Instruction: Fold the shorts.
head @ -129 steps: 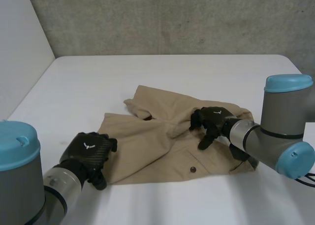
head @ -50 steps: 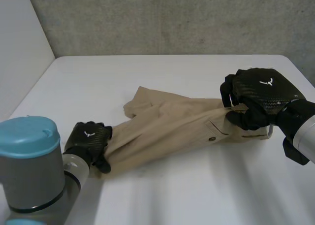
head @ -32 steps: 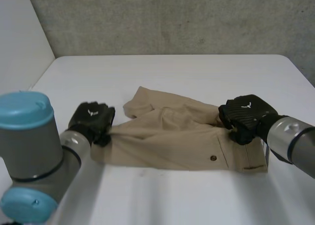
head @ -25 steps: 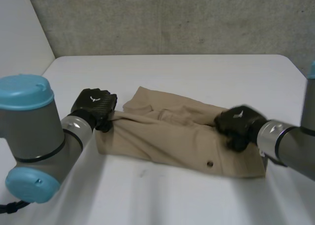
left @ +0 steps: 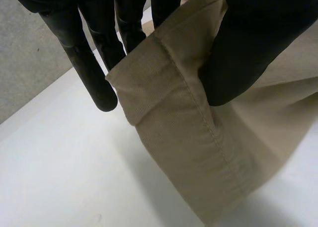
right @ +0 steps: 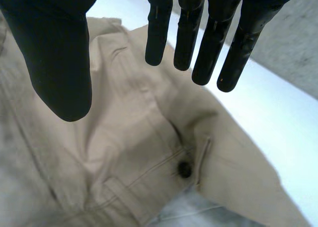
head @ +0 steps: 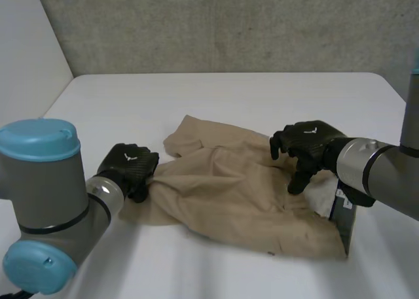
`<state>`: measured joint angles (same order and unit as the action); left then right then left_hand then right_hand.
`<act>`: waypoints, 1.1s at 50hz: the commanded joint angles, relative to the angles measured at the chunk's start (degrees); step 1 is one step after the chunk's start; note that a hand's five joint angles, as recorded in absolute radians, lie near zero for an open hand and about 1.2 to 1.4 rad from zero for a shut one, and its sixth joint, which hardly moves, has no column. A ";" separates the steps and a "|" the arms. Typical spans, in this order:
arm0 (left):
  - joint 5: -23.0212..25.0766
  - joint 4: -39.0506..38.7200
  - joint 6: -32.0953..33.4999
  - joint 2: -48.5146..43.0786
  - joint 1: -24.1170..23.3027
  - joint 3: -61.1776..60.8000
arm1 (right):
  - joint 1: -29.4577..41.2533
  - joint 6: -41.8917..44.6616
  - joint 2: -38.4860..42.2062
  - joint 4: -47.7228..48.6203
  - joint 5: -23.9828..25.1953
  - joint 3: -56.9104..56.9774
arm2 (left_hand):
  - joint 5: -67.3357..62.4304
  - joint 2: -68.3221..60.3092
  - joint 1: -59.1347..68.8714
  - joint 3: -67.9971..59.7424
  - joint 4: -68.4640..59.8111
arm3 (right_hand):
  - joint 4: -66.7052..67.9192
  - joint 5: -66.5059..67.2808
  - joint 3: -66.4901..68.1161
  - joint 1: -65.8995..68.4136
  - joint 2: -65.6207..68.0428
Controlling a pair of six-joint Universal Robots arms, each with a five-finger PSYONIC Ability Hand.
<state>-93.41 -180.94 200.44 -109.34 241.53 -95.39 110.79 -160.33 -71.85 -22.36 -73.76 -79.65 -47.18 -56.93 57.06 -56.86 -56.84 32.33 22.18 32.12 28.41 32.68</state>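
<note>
Lying long axis left-right: shorts (head: 222, 194).

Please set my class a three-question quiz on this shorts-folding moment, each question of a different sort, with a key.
1. True or false: the right hand grips the shorts.
2. Which hand pinches an edge of the shorts? A: left hand. B: right hand.
3. Fill in: in the right wrist view, the shorts show a dark ____ beyond the fingertips.

Key: 1 false, its fingers are straight and hold nothing. 2 A. 3 button.
</note>
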 commanded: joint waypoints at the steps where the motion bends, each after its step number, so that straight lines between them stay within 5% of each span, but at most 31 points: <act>1: -0.02 0.24 0.04 1.67 0.08 -1.64 | -0.05 0.45 7.33 -9.96 4.40 5.81 | -7.20 -7.45 7.32 -7.52 -7.54 | -5.07 -4.91 -4.85 -1.14 -5.41; 8: 0.07 0.15 0.04 1.94 0.26 -1.73 | 0.04 0.45 10.59 -16.40 6.00 8.20 | -7.20 -7.45 7.32 -7.52 -7.54 | -6.77 -6.62 -6.56 -2.85 -7.12; 28: 0.24 -0.20 0.12 0.53 0.79 -0.76 | 0.04 1.51 7.95 -13.86 5.12 -3.40 | -8.04 -8.29 8.16 -8.36 -8.38 | -7.63 -7.47 -7.41 -3.70 -7.97; 32: 0.24 -0.20 0.30 -0.08 0.79 -0.33 | 0.21 3.44 8.39 -10.00 2.05 -3.76 | -9.22 -9.46 9.33 -9.54 -9.56 | 22.39 22.55 22.61 26.32 22.05; 33: 0.24 -0.12 0.30 -0.17 0.79 -0.32 | 0.30 4.49 7.96 -7.46 -0.13 -3.32 | -9.72 -9.97 9.83 -10.04 -10.06 | 46.31 46.46 46.52 50.24 45.96; 43: 1.12 -2.92 4.95 -2.46 0.88 11.34 | 2.41 13.37 3.74 7.40 -10.70 7.30 | -22.82 -23.07 22.94 -23.14 -23.16 | 47.67 47.82 47.88 51.59 47.32; 48: 1.04 -14.50 8.38 -1.49 1.75 22.51 | 3.11 13.81 0.50 25.20 -14.38 15.21 | -22.82 -23.07 22.94 -23.14 -23.16 | 47.67 47.82 47.88 51.59 47.32; 53: 0.33 -40.39 7.42 3.41 1.93 24.90 | 3.37 13.37 -4.17 43.95 -17.03 13.83 | -22.82 -23.07 22.94 -23.14 -23.16 | 47.67 47.82 47.88 51.59 47.32; 55: 0.33 -45.01 6.89 4.92 1.93 23.94 | 3.90 13.28 -5.14 48.44 -17.29 12.16 | -22.82 -23.07 22.94 -23.14 -23.16 | 47.67 47.82 47.88 51.59 47.32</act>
<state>-92.59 -204.35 208.52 -109.39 243.22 -72.05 113.99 -146.51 -72.47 6.70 -88.80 -65.20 -54.02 -68.38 64.06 -68.00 -68.36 68.21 55.81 67.48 55.50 67.35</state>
